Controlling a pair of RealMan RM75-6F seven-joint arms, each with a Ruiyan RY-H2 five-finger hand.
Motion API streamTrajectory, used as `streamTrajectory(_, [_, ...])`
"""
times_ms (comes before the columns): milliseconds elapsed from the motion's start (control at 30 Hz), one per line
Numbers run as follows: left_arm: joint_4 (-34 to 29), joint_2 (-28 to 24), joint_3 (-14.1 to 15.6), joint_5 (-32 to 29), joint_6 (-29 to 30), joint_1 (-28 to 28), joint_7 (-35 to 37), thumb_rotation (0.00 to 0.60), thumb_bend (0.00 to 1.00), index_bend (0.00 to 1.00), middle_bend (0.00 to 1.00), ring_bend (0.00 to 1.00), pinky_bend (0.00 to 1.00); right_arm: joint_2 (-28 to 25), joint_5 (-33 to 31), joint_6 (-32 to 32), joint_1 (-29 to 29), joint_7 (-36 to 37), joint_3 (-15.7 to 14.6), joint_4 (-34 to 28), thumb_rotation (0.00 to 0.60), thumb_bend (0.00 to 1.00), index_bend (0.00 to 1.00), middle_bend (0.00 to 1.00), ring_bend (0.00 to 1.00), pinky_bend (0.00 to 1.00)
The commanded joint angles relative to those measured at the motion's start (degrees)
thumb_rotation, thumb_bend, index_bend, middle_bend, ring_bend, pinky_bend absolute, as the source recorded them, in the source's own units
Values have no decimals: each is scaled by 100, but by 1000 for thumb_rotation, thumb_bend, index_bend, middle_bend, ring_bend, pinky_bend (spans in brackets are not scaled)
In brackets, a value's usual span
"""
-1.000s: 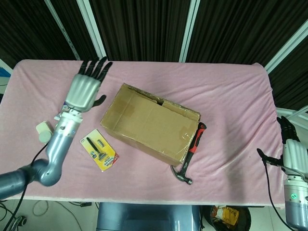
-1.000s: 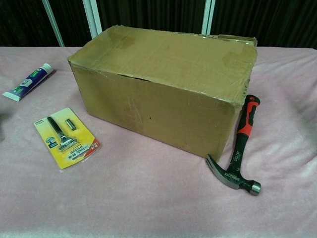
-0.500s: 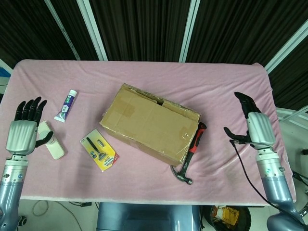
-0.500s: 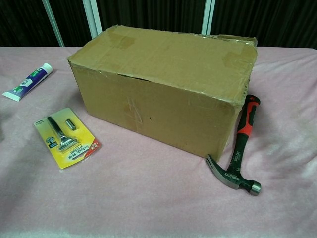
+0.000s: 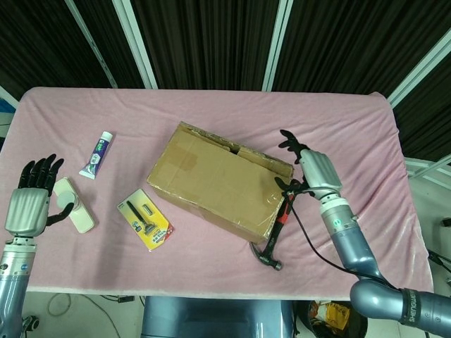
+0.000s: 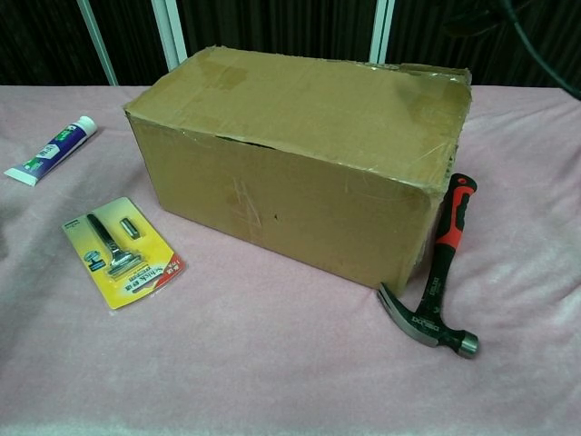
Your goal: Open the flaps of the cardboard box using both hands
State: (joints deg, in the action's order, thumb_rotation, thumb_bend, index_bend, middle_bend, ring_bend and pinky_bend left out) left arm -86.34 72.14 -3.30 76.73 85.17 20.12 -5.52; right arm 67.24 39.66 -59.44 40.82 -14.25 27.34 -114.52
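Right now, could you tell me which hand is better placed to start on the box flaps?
The right hand: it hovers open by the box at its right end. The left hand is far off at the table's left edge.

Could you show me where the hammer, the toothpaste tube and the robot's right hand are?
hammer [image 6: 441,263]: chest view, on its black and red handle.
toothpaste tube [image 5: 97,153]: head view, on the tube's middle.
right hand [image 5: 314,171]: head view, on the hand's silver back.

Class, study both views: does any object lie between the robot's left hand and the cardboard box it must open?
Yes. From the left hand, the white object lies right beside it, and the yellow razor pack sits on the pink cloth before the cardboard box. Both are low and flat, so passing above them looks feasible.
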Motion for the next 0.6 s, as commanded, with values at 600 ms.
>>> streamTrajectory(600, [200,85,-271,296,125,-92,216,600,206,0,0,0,0,598,-895,-171,654,-219,-199,494,600,371,67,256,252,382])
